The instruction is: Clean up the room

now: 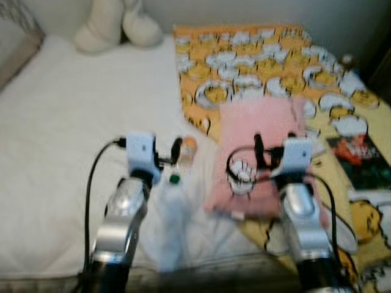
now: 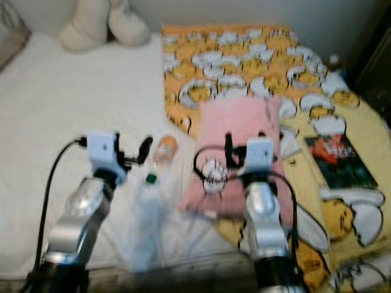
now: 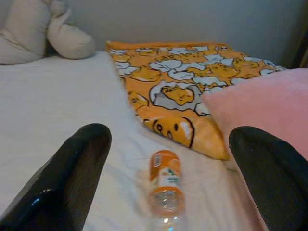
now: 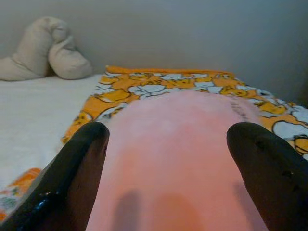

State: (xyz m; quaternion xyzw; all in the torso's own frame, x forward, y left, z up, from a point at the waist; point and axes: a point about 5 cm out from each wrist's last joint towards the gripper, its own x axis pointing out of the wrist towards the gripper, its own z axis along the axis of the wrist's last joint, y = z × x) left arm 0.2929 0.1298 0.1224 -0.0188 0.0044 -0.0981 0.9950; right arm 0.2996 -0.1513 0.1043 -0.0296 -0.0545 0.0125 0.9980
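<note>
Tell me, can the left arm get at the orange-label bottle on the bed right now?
Probably yes. The left gripper is open, and the bottle lies on the white sheet straight ahead between its fingers, with nothing between them. The pink pillow sits off to one side.

I am holding both silver arms forward and low in front of me, side by side and well apart. My left gripper point(image 3: 168, 178) is spreading its two black fingers point(image 3: 72, 178) wide (a broad gap is showing between them). My right gripper point(image 4: 166, 178) is doing the same, its fingers point(image 4: 269, 178) parted just as widely.
</note>
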